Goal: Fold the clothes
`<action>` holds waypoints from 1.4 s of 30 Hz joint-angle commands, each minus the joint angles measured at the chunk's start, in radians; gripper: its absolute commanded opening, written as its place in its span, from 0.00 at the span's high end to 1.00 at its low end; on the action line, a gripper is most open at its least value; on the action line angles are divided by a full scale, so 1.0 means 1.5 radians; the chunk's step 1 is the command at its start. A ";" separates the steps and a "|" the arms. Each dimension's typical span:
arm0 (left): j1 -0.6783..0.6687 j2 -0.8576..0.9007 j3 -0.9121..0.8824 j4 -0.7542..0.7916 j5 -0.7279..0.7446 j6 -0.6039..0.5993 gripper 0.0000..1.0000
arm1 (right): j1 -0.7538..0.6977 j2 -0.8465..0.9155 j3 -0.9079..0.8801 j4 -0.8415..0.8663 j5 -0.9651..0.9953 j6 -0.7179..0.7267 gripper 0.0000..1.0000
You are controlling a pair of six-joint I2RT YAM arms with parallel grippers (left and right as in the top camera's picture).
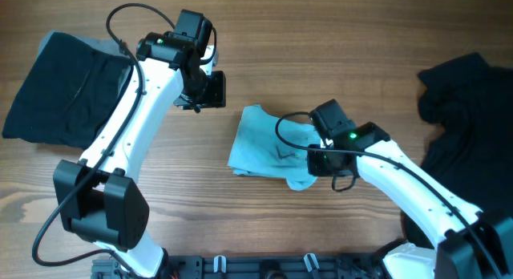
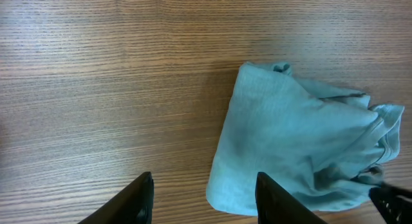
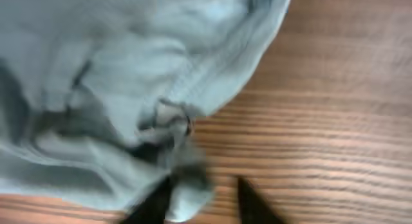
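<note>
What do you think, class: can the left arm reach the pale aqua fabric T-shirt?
Probably yes: the left pincer hangs open over the wooden table beside the pale aqua T-shirt, nothing between.

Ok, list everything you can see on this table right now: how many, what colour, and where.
T-shirt: one, pale aqua-blue, crumpled at the middle of the table.
Black garment with grey edge: one, black with grey, lying fairly flat at the left end.
Second black garment: one, black, rumpled at the right end, partly out of frame.
Table: one, light wood grain, under everything.
Left gripper: one, black fingers, open, over wood just left of the T-shirt.
Right gripper: one, black fingers, open, at the T-shirt's right edge; too blurred to tell if it touches the fabric.
</note>
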 commanded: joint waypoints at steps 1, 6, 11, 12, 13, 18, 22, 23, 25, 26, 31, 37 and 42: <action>-0.001 0.005 -0.006 0.000 0.001 0.006 0.46 | 0.001 -0.026 0.016 -0.021 0.006 -0.044 0.55; -0.001 0.005 -0.006 -0.004 0.005 0.006 0.44 | 0.001 -0.026 0.016 -0.050 -0.024 -0.019 0.52; -0.001 0.006 -0.034 -0.007 0.051 0.017 0.28 | -0.065 -0.026 0.016 -0.018 -0.042 0.121 0.48; -0.001 0.007 -0.053 0.002 0.083 0.043 0.23 | -0.095 -0.026 0.016 -0.001 -0.079 0.121 0.48; -0.001 0.007 -0.073 0.010 0.107 0.058 0.14 | -0.124 -0.026 0.016 0.013 -0.113 0.119 0.47; -0.004 0.007 -0.184 0.072 0.275 0.111 0.00 | -0.241 -0.026 0.016 0.077 -0.281 0.027 0.45; -0.026 0.007 -0.284 0.205 0.334 0.114 0.03 | -0.266 -0.026 0.016 0.075 -0.293 0.008 0.44; -0.037 0.007 -0.310 0.255 0.346 0.114 0.04 | -0.265 -0.026 0.016 0.074 -0.294 0.009 0.44; -0.062 0.007 -0.358 0.344 0.348 0.114 0.05 | -0.265 -0.026 0.016 0.074 -0.294 0.009 0.44; -0.070 0.007 -0.373 0.368 0.349 0.114 0.05 | -0.265 -0.026 0.016 0.074 -0.295 0.009 0.44; -0.097 0.007 -0.416 0.432 0.341 0.113 0.25 | -0.265 -0.026 0.016 0.071 -0.308 0.009 0.44; -0.089 0.006 -0.415 0.432 0.341 0.103 0.43 | -0.265 -0.026 0.016 0.069 -0.317 0.009 0.45; 0.033 0.006 -0.411 0.506 0.401 -0.022 0.28 | -0.265 -0.026 0.016 0.064 -0.328 -0.012 0.46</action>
